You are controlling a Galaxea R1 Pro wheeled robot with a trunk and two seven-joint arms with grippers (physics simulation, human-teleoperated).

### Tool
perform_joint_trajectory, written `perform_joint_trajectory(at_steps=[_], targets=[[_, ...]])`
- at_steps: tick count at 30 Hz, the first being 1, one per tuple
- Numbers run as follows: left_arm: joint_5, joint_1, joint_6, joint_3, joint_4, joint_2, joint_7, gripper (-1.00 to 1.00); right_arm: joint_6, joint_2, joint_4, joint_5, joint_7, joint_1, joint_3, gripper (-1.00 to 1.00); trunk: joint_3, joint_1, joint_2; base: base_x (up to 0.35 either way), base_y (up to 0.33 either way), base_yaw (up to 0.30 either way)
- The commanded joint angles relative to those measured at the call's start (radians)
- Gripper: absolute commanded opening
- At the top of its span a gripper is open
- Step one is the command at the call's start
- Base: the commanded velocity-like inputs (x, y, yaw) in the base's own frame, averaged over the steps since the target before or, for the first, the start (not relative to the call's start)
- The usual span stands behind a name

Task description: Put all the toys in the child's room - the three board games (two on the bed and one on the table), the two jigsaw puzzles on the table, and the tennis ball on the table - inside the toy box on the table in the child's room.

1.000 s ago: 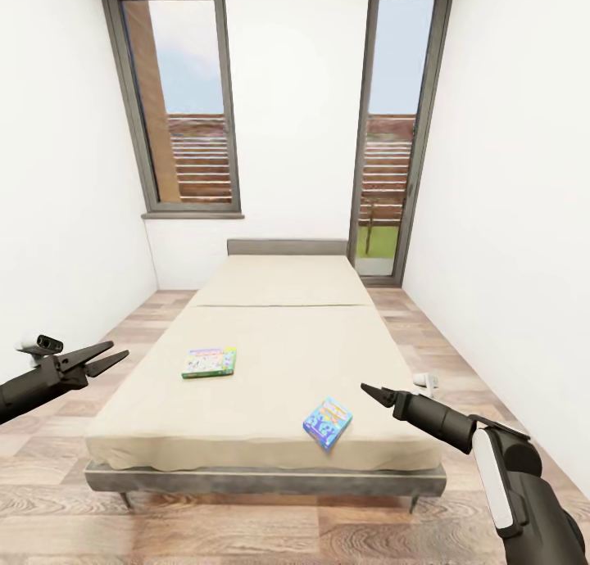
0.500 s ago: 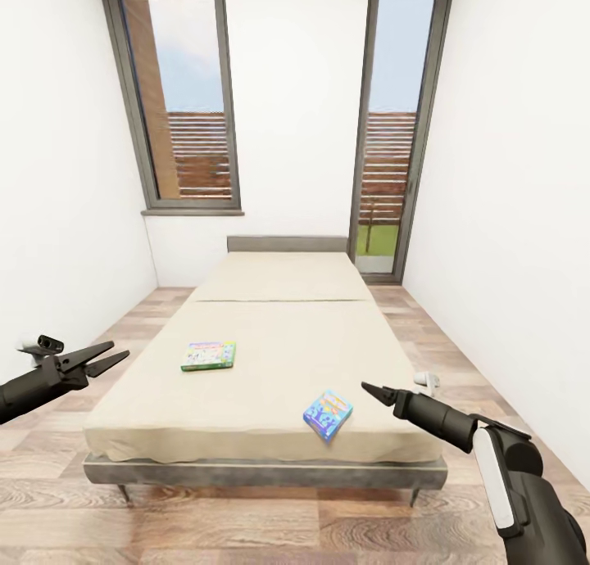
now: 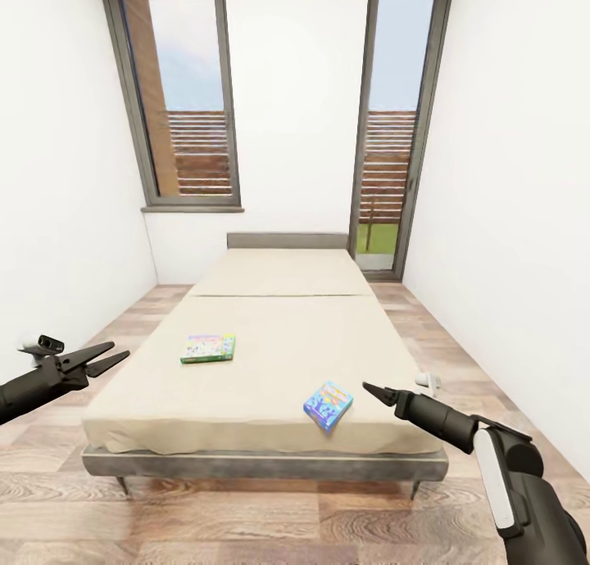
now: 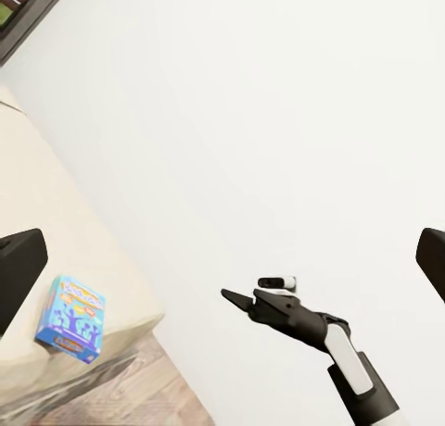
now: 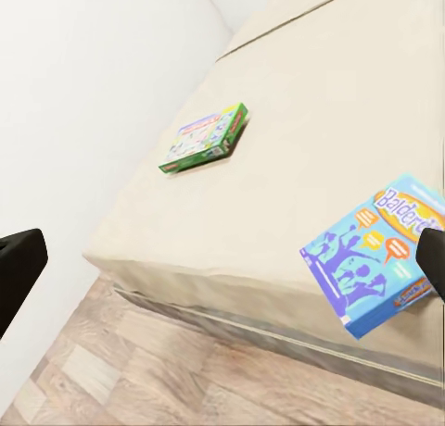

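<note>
1. White walls and wood-plank floor frame a long beige bed [image 3: 270,360] on a grey frame, with two tall dark-framed windows [image 3: 180,98] at twelve o'clock.
2. Two board games lie on the mattress, well apart: one green-and-white flat rectangular printed box [image 3: 208,347] at about eleven o'clock, and one smaller blue flat rectangular printed box [image 3: 328,404] at about one o'clock, close to the bed's near edge.
3. Left black two-fingered gripper [image 3: 105,357] hangs at nine o'clock beside the bed with its jaws spread and holding nothing.
4. Right black pointed gripper [image 3: 373,393] sits at about three o'clock, just beside the blue box but apart from it; the right wrist view shows its jaws are spread wide, and they hold nothing.
5. Both boxes look like stiff, light cardboard with smooth printed faces, likely a little slippery, so I judge a pinch across the thin edges safer than pressing on the flat lid.
6. Since the blue box lies near the mattress edge, taking it by the side nearest the foot of the bed seems easiest; the soft mattress may give under a downward push.
</note>
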Motion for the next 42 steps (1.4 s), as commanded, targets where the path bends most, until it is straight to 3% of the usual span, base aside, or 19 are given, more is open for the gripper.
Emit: perform_joint_trajectory(at_steps=[1, 4, 8, 17, 26, 34, 38, 42], targets=[[0.001, -0.001, 0.011, 0.0, 0.0, 0.0, -0.002, 1.0, 0.005, 0.0, 0.003, -0.005, 0.001, -0.001, -0.005, 1.0, -0.004, 0.004, -0.008, 0.0, 0.0, 0.0], [0.001, -0.001, 0.011, -0.001, 0.0, 0.0, -0.003, 1.0, 0.006, 0.005, 0.011, -0.008, -0.012, -0.003, -0.009, 1.0, -0.014, 0.015, -0.029, 0.0, 0.0, 0.0], [0.001, -0.001, 0.011, -0.003, 0.0, -0.001, -0.003, 1.0, 0.006, 0.031, 0.018, -0.009, -0.071, -0.005, -0.011, 1.0, -0.026, 0.031, -0.057, 0.0, 0.0, 0.0], [-0.001, -0.001, 0.011, -0.007, 0.0, -0.004, -0.002, 1.0, 0.007, 0.099, 0.012, -0.01, -0.287, -0.006, -0.006, 1.0, -0.054, 0.065, -0.12, 0.0, 0.0, 0.0], [0.001, -0.001, 0.011, -0.009, -0.004, -0.007, -0.002, 1.0, 0.011, 0.122, 0.008, -0.018, -0.319, -0.005, -0.006, 1.0, -0.083, 0.1, -0.183, 0.0, 0.0, 0.0], [0.002, -0.001, 0.011, -0.011, -0.005, -0.006, -0.003, 1.0, 0.013, 0.124, 0.02, -0.133, -0.33, -0.005, -0.007, 1.0, -0.108, 0.13, -0.239, 0.0, 0.0, 0.0], [0.002, -0.001, 0.011, -0.011, -0.005, -0.007, -0.003, 1.0, 0.012, 0.123, 0.043, -0.178, -0.33, -0.004, -0.008, 1.0, -0.12, 0.146, -0.267, 0.0, 0.0, 0.0], [0.002, -0.001, 0.011, -0.012, -0.005, -0.007, -0.004, 1.0, 0.009, 0.124, 0.097, -0.206, -0.329, -0.004, -0.011, 1.0, -0.12, 0.146, -0.267, 0.0, 0.0, 0.0]])
